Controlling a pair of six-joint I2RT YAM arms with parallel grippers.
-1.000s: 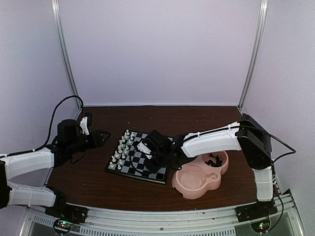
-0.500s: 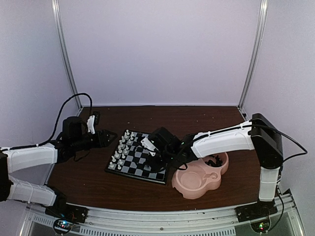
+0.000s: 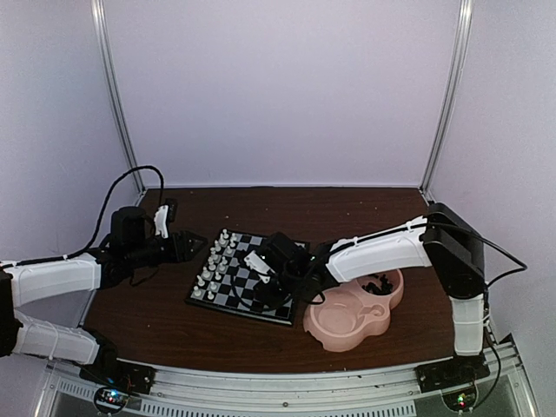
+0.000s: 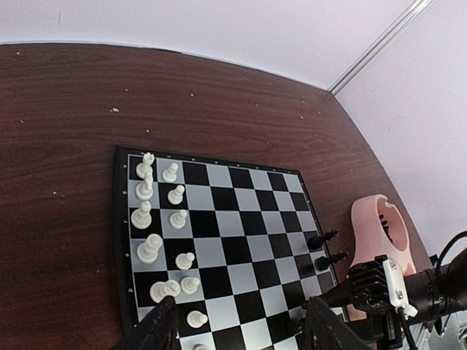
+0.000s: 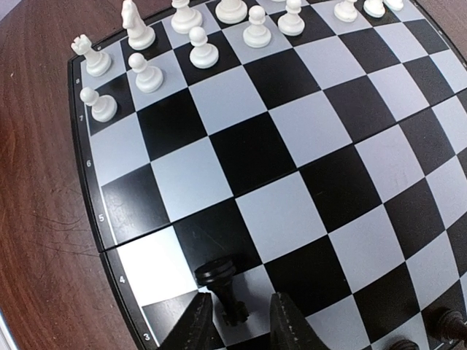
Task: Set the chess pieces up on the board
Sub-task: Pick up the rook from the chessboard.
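As the right gripper (image 5: 241, 312) spreads its fingers, the black piece (image 5: 217, 274) is released.
Piece rests apparently tilted, near right on the board (image 5: 248, 153); left gripper (image 4: 241, 332) spread, empty.

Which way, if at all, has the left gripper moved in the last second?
Yes, the left gripper has shifted slightly rightward in the top view, ending closer to the chessboard's left edge.

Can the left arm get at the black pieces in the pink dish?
Probably not: the right arm reaches across onto the board, between the left pincer and the black pieces in the dish.
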